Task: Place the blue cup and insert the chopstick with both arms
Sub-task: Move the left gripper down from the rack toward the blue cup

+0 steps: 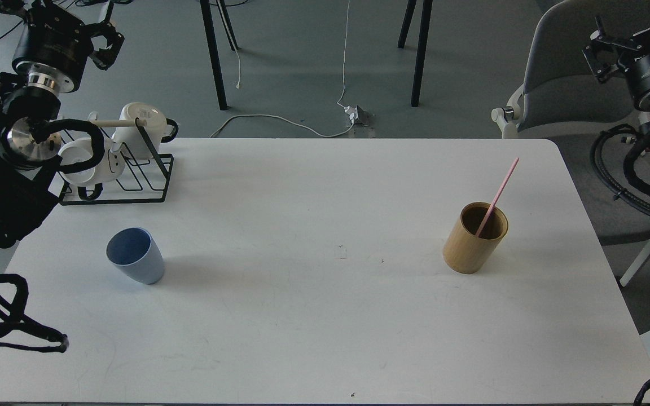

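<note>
Room: grey floor beyond the table, with dark chair legs, a white cable [280, 119] lying on it, and a grey chair [570, 67] off the far right corner.
Tabletop: white tabletop [325, 316], rounded corners, faint scuffs near its middle.
Blue cup: the blue cup [136, 255] stands on the left side of the tabletop, near the left edge, empty, its mouth facing up; nothing touches it.
Chopstick: the pink chopstick [499, 194] stands slanted inside the bamboo holder [474, 238] on the right side of the tabletop, its top tilting toward the far right corner.
Rack: a black wire rack [127, 175] with white mugs [140, 128] and a pale rod sits at the far left corner.
Left gripper: the left gripper [106, 42] hangs above the floor past the far left corner, holding nothing; fingers spread apart.
Right gripper: the right gripper [600, 53] is raised off the right edge, clear of everything; too dark to tell how its fingers stand.
</note>
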Robot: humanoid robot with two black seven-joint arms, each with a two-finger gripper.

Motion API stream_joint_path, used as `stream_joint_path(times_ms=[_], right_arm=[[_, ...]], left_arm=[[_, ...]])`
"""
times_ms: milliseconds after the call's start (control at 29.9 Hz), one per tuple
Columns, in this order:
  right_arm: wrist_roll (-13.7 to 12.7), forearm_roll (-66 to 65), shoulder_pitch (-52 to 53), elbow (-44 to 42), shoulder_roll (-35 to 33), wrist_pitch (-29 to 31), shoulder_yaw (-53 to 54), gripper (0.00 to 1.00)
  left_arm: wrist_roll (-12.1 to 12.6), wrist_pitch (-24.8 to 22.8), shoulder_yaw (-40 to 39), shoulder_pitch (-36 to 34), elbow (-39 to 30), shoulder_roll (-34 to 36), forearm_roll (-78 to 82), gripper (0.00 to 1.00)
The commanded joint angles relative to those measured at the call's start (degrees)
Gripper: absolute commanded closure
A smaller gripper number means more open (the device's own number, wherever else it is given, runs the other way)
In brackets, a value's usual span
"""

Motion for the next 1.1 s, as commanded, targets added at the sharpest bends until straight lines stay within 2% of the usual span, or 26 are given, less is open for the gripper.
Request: stream_joint_path(times_ms=[0, 267, 434, 535, 602, 769, 902, 1003, 1069], right_arm=[[0.1, -0.1, 0.0, 0.1, 0.0, 0.0, -0.2, 0.01], [0.0, 0.2, -0.2, 0.1, 0.0, 0.0, 0.8, 0.01], [-0.2, 0.3, -0.5, 0.0, -0.5, 0.0, 1.0, 0.01], [-0.2, 0.2, -0.6, -0.1, -0.8, 0.0, 0.8, 0.01], [-0.2, 0.2, -0.9, -0.1, -0.9, 0.0, 0.9, 0.01], [0.1, 0.3, -3.1, -0.1, -2.2, 0.0, 1.1, 0.01], [0.1, 0.3, -4.0, -0.1, -3.0, 0.0, 1.1, 0.01], [0.1, 0.3, -4.1, -0.1, -3.6, 0.0, 1.1, 0.01], [0.1, 0.3, -4.0, -0.1, -3.7, 0.0, 1.1, 0.01]], left_arm=[[-0.2, 0.0, -0.1, 0.2, 0.0, -0.4, 0.0, 0.01], [0.4, 0.0, 0.6, -0.1, -0.2, -1.3, 0.0, 0.01], [0.4, 0.0, 1.4, 0.2, -0.9, 0.1, 1.4, 0.01], [0.4, 0.0, 4.6, -0.3, -1.7, 2.3, 5.5, 0.01], [0.5, 0.0, 6.7, -0.4, -4.7, 4.7, 8.6, 0.01], [0.2, 0.0, 13.6, -0.1, -20.5, 13.2, 21.7, 0.01], [-0.1, 0.0, 18.5, 0.1, -32.5, 21.5, 43.8, 0.01], [-0.3, 0.0, 18.9, 0.5, -36.7, 25.4, 59.6, 0.01], [-1.3, 0.0, 19.1, 1.4, -38.8, 26.4, 64.7, 0.01]])
